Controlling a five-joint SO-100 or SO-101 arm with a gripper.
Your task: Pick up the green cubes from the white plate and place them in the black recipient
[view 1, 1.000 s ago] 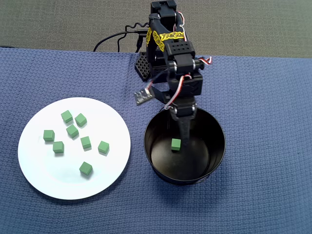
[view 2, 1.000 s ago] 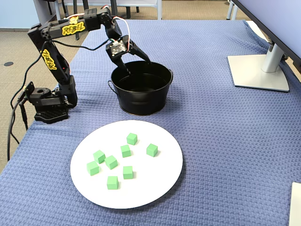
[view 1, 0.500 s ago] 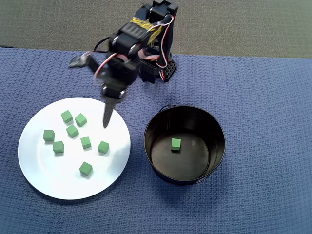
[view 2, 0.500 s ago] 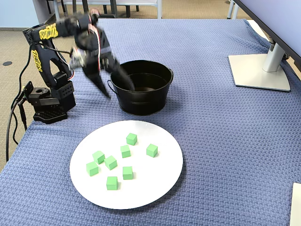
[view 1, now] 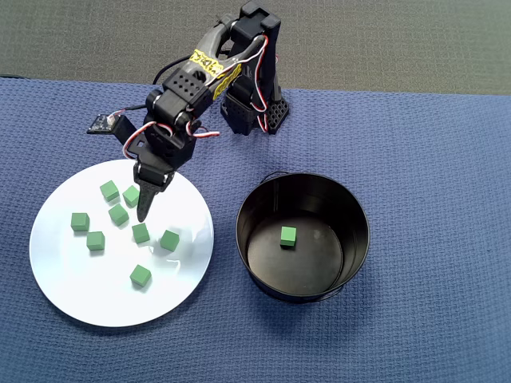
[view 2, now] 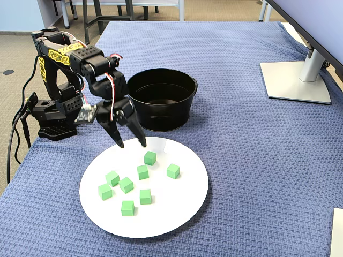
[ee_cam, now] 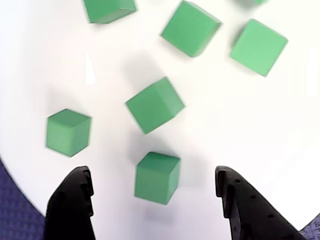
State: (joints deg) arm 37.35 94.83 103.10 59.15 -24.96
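Having swung from the glossy black cylindrical pot (view 1: 303,236) to the round white plate (view 1: 76,291), the black claw (view 2: 130,144) hung open over a small matte green cube (view 2: 150,158), ready to grasp.

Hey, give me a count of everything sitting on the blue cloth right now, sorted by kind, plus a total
Green cubes on the white plate: 8, e.g.
Green cubes in the black recipient: 1
White plates: 1
Black recipients: 1
Robot arms: 1, its gripper open above the plate
Total: 12
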